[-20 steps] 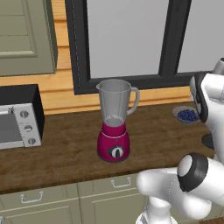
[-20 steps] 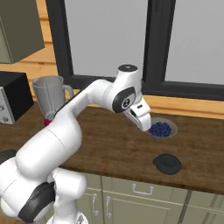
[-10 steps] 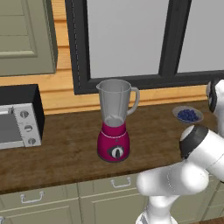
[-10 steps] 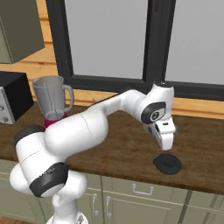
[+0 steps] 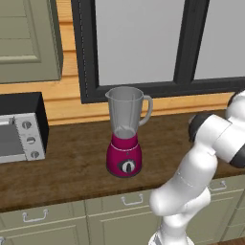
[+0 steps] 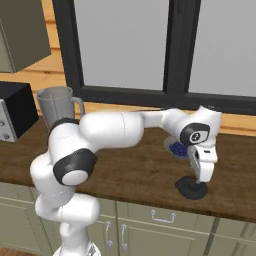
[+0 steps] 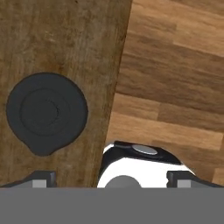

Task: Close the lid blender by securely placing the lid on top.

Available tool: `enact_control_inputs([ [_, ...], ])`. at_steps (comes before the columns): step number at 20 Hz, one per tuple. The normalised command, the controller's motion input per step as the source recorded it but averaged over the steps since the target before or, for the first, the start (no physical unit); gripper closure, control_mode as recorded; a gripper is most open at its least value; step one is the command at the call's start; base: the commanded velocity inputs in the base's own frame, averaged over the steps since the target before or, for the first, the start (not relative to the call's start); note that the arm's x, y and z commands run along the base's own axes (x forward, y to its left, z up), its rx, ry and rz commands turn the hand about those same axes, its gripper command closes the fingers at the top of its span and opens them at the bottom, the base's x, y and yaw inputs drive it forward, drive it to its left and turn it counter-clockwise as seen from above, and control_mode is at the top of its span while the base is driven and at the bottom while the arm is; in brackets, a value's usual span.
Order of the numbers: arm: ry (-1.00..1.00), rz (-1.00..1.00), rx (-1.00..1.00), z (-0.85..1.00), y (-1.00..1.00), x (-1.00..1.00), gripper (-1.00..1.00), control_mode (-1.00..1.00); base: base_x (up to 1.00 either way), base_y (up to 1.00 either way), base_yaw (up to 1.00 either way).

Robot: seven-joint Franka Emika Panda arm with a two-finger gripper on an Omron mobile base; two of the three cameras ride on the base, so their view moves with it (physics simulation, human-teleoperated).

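Note:
The blender (image 5: 125,143) stands mid-counter with its magenta base, black dial and tall clear grey jar, whose top is uncovered. In the right base view my arm partly hides the blender (image 6: 54,102) at the left. The lid (image 6: 191,188), a dark round disc, lies flat on the counter near its front edge, far right of the blender. My gripper (image 6: 201,179) points down just above the lid, toward its right side. In the hand view the lid (image 7: 46,113) lies upper left of the gripper (image 7: 109,180), whose fingertips (image 7: 38,178) stand wide apart with nothing between them.
A black toaster oven with a silver front (image 5: 19,128) sits at the counter's left end. A small bowl of blueberries (image 6: 175,148) rests behind the gripper. The counter's front edge (image 7: 118,87) runs right beside the lid, with wooden floor (image 7: 175,87) beyond it.
My arm has swung to the right, from above the blueberry bowl to over the lid, and has come down close to it. Blender and lid have stayed put.

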Motion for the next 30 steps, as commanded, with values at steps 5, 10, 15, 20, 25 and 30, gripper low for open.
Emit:
enact_control_inputs([
  [5, 0.0, -0.02, 0.07, -0.37, -0.09, 0.01, -1.0, -1.0, 0.0, 0.0, 0.0],
  [10, -0.07, 0.0, 0.03, -0.37, 0.0, 0.04, -1.0, -1.0, 0.0, 0.0, 0.0],
  [15, -0.08, 0.0, 0.0, -0.35, 0.03, 0.04, -1.0, -1.0, 0.0, 0.0, 0.0],
  [20, -0.04, 0.0, -0.07, -0.15, 0.24, 0.09, -1.0, -1.0, 0.0, 0.0, 0.0],
  [25, -0.05, 0.0, -0.15, -0.2, 0.47, 0.06, -1.0, -1.0, 0.0, 0.0, 0.0],
  [30, -0.03, 0.0, -0.19, -0.35, 0.45, 0.01, -1.0, -1.0, 0.0, 0.0, 0.0],
])
